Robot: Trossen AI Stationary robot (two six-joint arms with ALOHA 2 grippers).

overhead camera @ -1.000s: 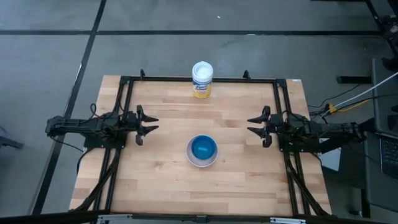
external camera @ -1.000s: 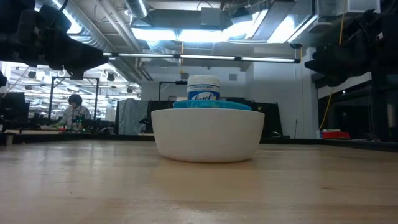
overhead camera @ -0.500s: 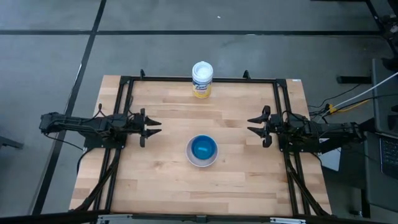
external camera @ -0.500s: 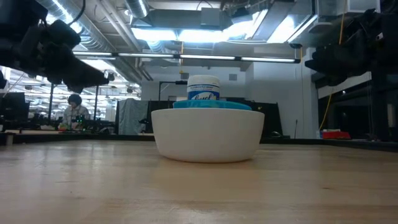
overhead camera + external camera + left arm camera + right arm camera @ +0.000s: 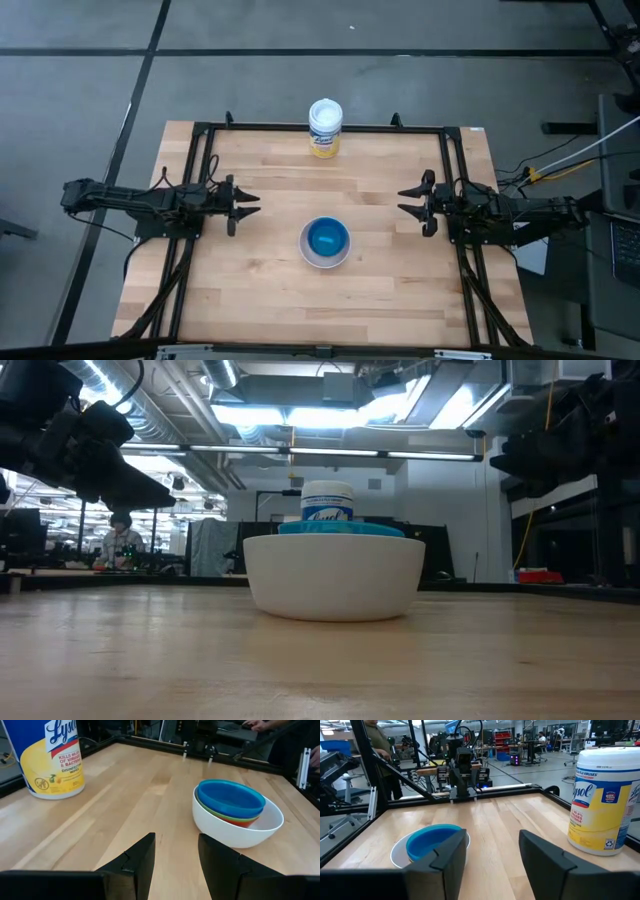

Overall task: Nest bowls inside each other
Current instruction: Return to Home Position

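left pincer (image 5: 252, 204) open, empty, drawn back from bowls (image 5: 325, 242) | right pincer (image 5: 402, 201) open, parked | nesting looks complete

Grey concrete floor (image 5: 80, 100) surrounds the wooden table (image 5: 260, 290); bright ceiling lights (image 5: 270, 415) glow overhead.

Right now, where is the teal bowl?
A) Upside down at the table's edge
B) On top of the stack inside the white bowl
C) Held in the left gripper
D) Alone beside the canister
B: the left wrist view shows the teal bowl topmost in the stack nested inside the white bowl.
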